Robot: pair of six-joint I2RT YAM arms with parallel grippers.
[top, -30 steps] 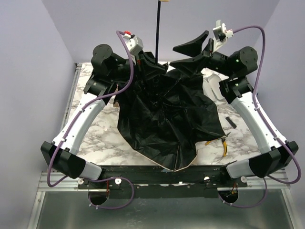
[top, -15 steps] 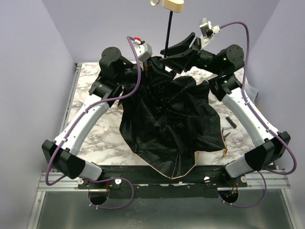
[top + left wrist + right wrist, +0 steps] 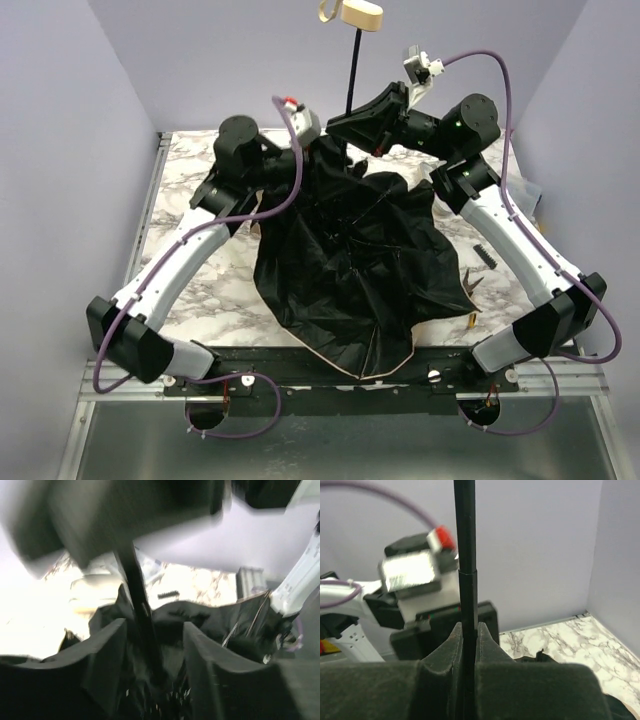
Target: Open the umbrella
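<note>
From above, the umbrella (image 3: pixel 350 270) lies with its black lining up, the crumpled canopy covering the middle of the marble desk (image 3: pixel 225 295) from the far edge to the near edge, a thin tan border showing along its near hem. Its black shaft (image 3: pixel 351 80) rises from the far middle of the desk, leaning slightly right, with the beige handle (image 3: pixel 361 15) at the top. The right gripper (image 3: pixel 338 122) reaches in from the right and meets the shaft partway up. The left gripper (image 3: pixel 308 150) is around the shaft just below the right one, mostly hidden in the fabric. Near the right edge lie yellow-handled pliers (image 3: pixel 468 305), half under the canopy's hem, and a small black toothed piece (image 3: pixel 487 255) just beyond them. The left wrist view is blurred, yet it shows the left gripper (image 3: pixel 152 655) with its fingers (image 3: pixel 107 652) parted and the shaft (image 3: pixel 139 605) running up between them, a gap on either side; black fabric and ribs crowd around below. In the right wrist view the right gripper (image 3: pixel 468 640) is clamped on the shaft (image 3: pixel 465 540), both fingers (image 3: pixel 445 655) pressed against it, the shaft standing upright through the middle. Behind it sits the left arm's wrist unit (image 3: pixel 412 575) with a red tab, and a corner of the desk (image 3: pixel 555 640) shows at lower right.
</note>
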